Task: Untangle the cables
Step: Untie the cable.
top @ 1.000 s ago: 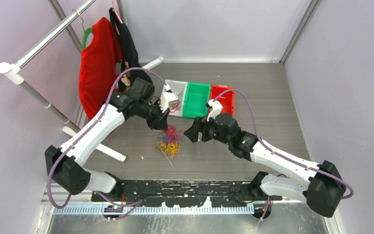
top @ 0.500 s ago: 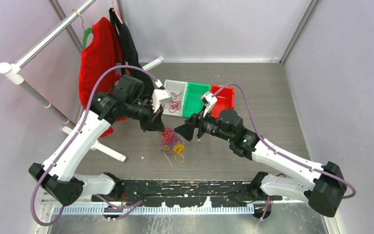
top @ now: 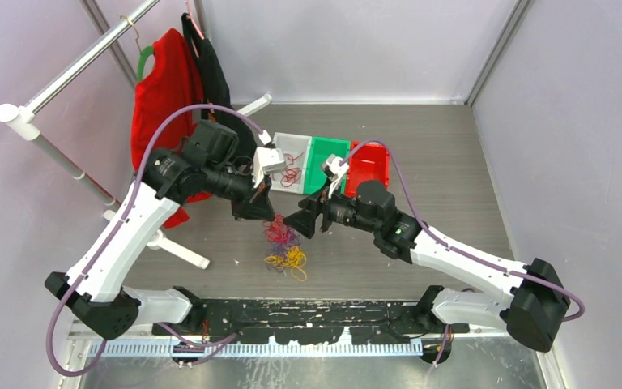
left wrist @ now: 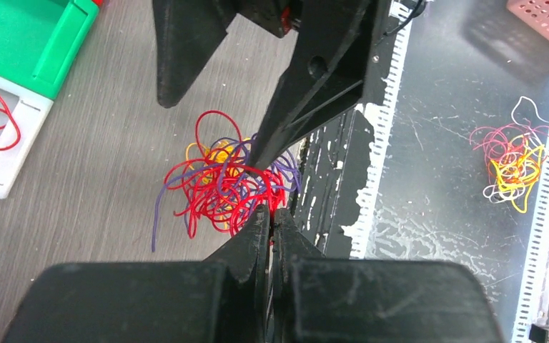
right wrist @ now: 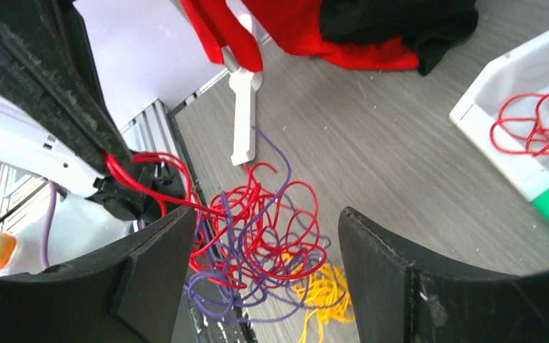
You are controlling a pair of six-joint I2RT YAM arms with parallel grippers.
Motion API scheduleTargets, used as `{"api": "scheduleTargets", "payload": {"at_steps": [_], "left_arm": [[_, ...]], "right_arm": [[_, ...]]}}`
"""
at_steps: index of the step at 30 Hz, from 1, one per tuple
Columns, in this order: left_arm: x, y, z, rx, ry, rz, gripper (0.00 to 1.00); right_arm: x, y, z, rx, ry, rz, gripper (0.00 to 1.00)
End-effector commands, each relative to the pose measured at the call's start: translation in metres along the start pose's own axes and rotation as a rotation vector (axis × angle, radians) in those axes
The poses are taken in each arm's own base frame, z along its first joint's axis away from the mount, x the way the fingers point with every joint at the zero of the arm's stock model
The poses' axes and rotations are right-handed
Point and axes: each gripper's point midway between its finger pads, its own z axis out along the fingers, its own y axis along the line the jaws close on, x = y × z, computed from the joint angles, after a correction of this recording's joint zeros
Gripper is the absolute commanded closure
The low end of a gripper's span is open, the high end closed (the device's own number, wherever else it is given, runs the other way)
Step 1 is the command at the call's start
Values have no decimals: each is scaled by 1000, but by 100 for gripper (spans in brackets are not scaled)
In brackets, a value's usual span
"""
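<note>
- Left gripper (top: 261,212): clenched. In my right wrist view a few red strands run straight into its tip, so it is grasping the cables (top: 283,243) by those strands.
- Cables: one tangle of red, purple and yellow loops hanging from the left gripper, between the two grippers and in front of the bins. Red and purple sit on the far side, toward the left gripper. The yellow is at the near side.
- Right gripper (top: 294,224): released, jaws spread wide, pointing at the tangle from the right. From its own camera the red and purple loops show in the gap between the fingers (right wrist: 157,279). In the left wrist view one fingertip overlaps the loops; I cannot tell whether it touches them.
- White bin (top: 301,146) holds a red wire (top: 291,174), apart from the tangle. Green bin (top: 322,154) sits just beside it, then the red bin (top: 370,162), all in a row.
- Smaller tangle (left wrist: 512,158), pink, yellow and white, lies on the metal tray (left wrist: 436,107), well apart from the main one.
</note>
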Motion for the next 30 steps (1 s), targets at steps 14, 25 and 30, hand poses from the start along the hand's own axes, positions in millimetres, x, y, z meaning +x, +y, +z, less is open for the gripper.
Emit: {"api": "scheduleTargets", "payload": {"at_steps": [14,25,30], "left_arm": [[-36,-27,-13,107,-53,68,100],[-63,-28,-15,133,-90,158,100],[-90,-38,-30,140,-164,214,100]], "right_arm": [[-55,25,33,20,-242,-134,26],[-32,14,58,7,-248,-34,24],[-12,-10,49,100,-210,-71,25]]}}
